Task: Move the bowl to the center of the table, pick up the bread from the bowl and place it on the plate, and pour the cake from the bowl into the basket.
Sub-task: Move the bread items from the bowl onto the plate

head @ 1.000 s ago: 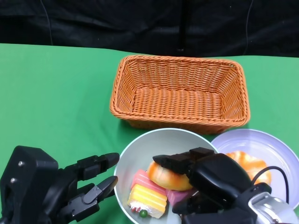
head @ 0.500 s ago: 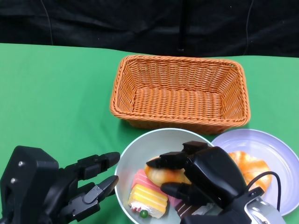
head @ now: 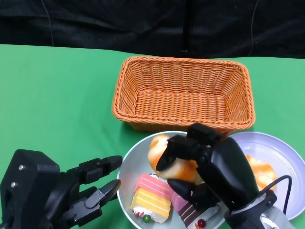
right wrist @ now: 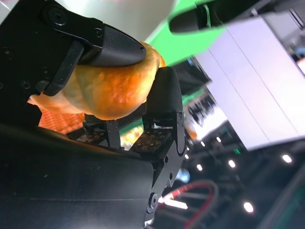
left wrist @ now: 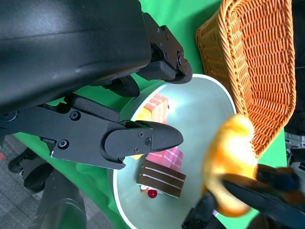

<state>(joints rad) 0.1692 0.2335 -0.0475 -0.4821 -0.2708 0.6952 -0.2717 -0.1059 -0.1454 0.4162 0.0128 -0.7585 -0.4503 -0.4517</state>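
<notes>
right hand (head: 209, 164) raised, fingers clamped round bread (head: 169, 160) — left hand (head: 62, 195) low, fingers apart, empty

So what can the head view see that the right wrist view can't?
Only the head view shows the whole basket, the plate with a bun already on it, the bowl with its cakes, and the left robot hand beside the bowl, holding nothing. Only the right wrist view shows, up close, the fingers pressed around the bread, plus blurred lights behind. Both show the right robot hand holding the bread lifted above the bowl.
</notes>
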